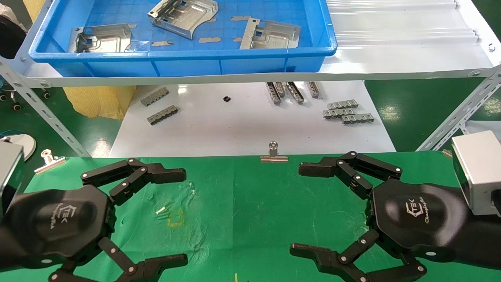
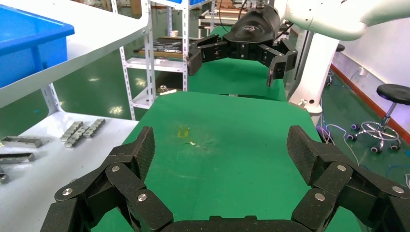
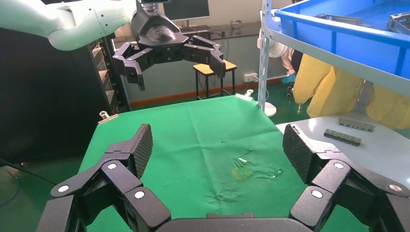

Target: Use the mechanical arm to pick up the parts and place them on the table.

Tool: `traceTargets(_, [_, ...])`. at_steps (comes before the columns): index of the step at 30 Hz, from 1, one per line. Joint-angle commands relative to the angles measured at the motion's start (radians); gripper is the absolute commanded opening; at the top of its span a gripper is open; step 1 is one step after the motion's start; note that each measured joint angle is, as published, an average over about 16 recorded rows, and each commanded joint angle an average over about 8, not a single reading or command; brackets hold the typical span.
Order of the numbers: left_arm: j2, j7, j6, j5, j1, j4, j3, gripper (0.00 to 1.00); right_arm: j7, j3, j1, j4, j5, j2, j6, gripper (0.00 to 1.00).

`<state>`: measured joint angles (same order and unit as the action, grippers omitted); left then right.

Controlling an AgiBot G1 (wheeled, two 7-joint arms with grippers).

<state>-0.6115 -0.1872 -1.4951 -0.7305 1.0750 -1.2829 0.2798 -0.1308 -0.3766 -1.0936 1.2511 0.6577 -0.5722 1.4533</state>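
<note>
Three silver stamped parts lie in the blue bin (image 1: 184,53) on the raised shelf: one on the left (image 1: 101,38), one in the middle (image 1: 182,15), one on the right (image 1: 270,36). The green cloth table (image 1: 250,203) carries no part. My left gripper (image 1: 184,217) hovers open and empty over the table's left side, and it shows in its own wrist view (image 2: 220,150). My right gripper (image 1: 297,208) hovers open and empty over the right side, facing the left one, and it shows in its own wrist view (image 3: 217,145).
A white board (image 1: 242,125) below the shelf holds grey slotted strips (image 1: 347,111) and a small black piece (image 1: 226,99). Binder clips (image 1: 274,154) (image 1: 49,159) pin the cloth's far edge. Slanted shelf struts (image 1: 39,105) (image 1: 458,117) stand at both sides. A yellow mark (image 1: 175,219) is on the cloth.
</note>
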Motion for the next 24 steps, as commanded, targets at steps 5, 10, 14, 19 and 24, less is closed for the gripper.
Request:
traceTargets(5, [0.000,0.000,0.000,0.000,0.000,0.000,0.000,1.00,0.000,0.000,0.000,0.000,0.000,0.000,0.000,1.00])
traceTargets(10, [0.000,0.000,0.000,0.000,0.000,0.000,0.000,1.00,0.000,0.000,0.000,0.000,0.000,0.000,0.000,1.00])
traceTargets(14, [0.000,0.000,0.000,0.000,0.000,0.000,0.000,1.00,0.000,0.000,0.000,0.000,0.000,0.000,0.000,1.00])
traceTargets(19, [0.000,0.000,0.000,0.000,0.000,0.000,0.000,1.00,0.000,0.000,0.000,0.000,0.000,0.000,0.000,1.00])
traceTargets(24, [0.000,0.000,0.000,0.000,0.000,0.000,0.000,1.00,0.000,0.000,0.000,0.000,0.000,0.000,0.000,1.00])
